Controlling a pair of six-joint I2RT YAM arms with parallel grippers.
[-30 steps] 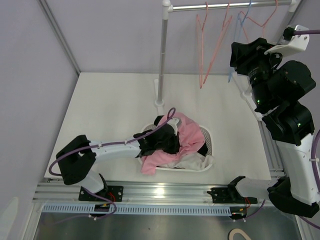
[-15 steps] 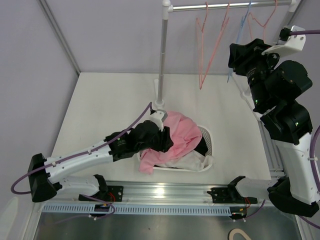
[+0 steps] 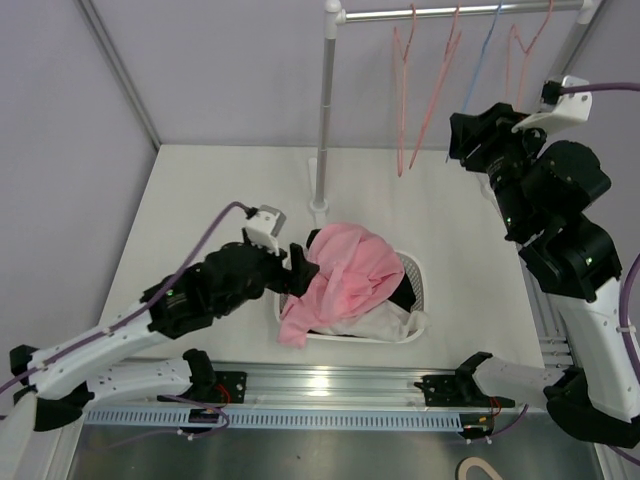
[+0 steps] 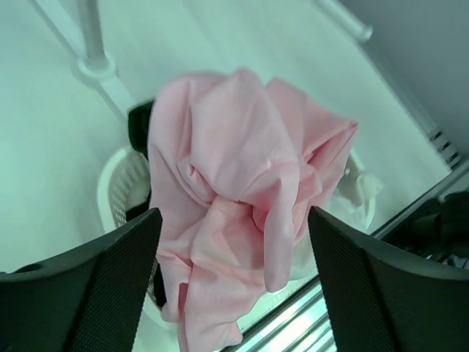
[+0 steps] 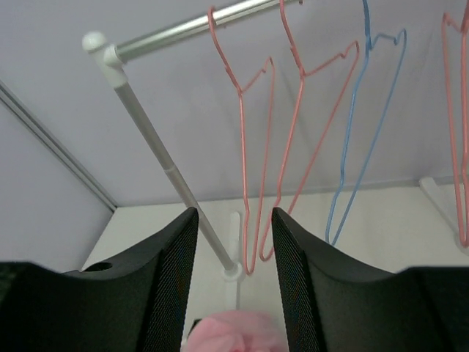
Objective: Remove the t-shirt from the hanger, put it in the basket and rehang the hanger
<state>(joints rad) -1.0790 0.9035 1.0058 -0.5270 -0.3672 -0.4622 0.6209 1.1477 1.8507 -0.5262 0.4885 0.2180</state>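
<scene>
The pink t-shirt (image 3: pixel 347 272) (image 4: pixel 242 161) lies crumpled on top of the clothes in a white basket (image 3: pixel 420 277), one edge hanging over the near rim. My left gripper (image 3: pixel 297 268) (image 4: pixel 233 217) hovers just left of it, open, with nothing held. Bare wire hangers hang on the rail: two pink hangers (image 3: pixel 424 90) (image 5: pixel 258 147) and a blue hanger (image 3: pixel 480 75) (image 5: pixel 360 125). My right gripper (image 3: pixel 462 133) (image 5: pixel 234 216) is raised at the right, near the hangers, its fingers apart around empty air.
The rail (image 3: pixel 460 12) rests on an upright pole (image 3: pixel 324 110) whose foot stands just behind the basket. White cloth (image 3: pixel 395 325) and dark cloth lie under the pink shirt. Another pink hanger (image 5: pixel 456 125) hangs at far right. A metal rail runs along the table's near edge.
My left gripper opened, let go of the pink t-shirt and drew back to the left; the shirt stayed on the basket. The right gripper shifted slightly left by the hangers.
</scene>
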